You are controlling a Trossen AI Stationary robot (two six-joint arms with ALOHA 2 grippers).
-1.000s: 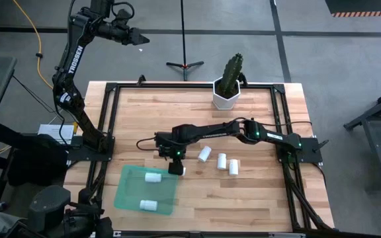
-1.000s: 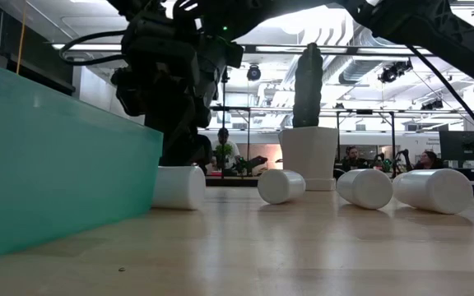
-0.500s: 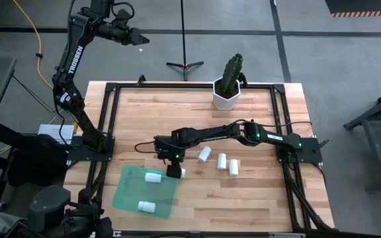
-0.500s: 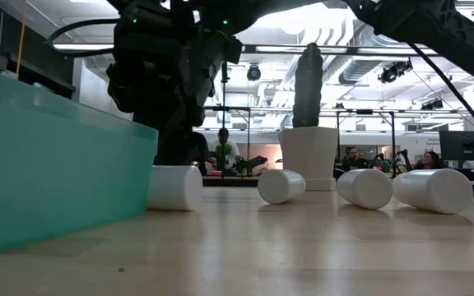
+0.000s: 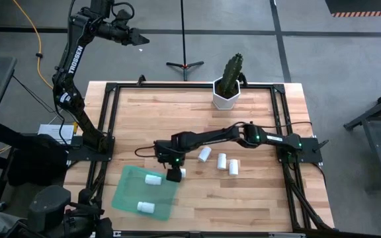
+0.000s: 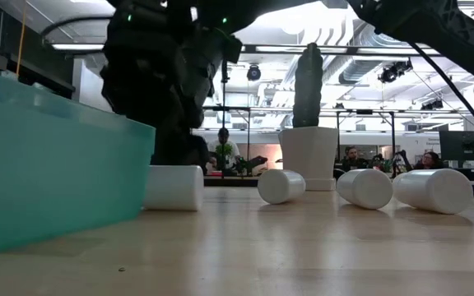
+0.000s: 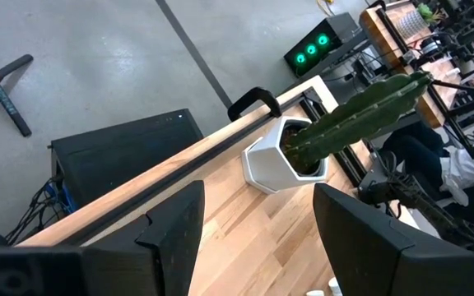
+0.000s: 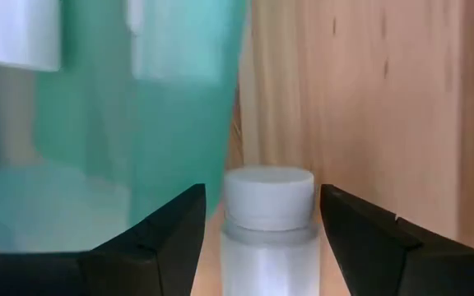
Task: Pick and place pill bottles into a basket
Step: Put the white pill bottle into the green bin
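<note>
Two pill bottles (image 5: 152, 179) lie inside the basket (image 5: 127, 192); four remain on the table. The right gripper (image 5: 173, 174) hangs just beside the basket's near wall, its fingers (image 8: 163, 238) spread on either side of the nearest bottle (image 8: 267, 215), not yet pinching it. Three more bottles (image 5: 221, 160) lie farther out behind this gripper. The left gripper (image 7: 257, 238) waits raised, spread and empty.

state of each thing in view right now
right gripper: open, astride a bottle lying beside the tray
left gripper: open, raised off the table
tray: holds two bottles on their sides
three more bottles: on their sides on the table
cactus pot: upright
</note>
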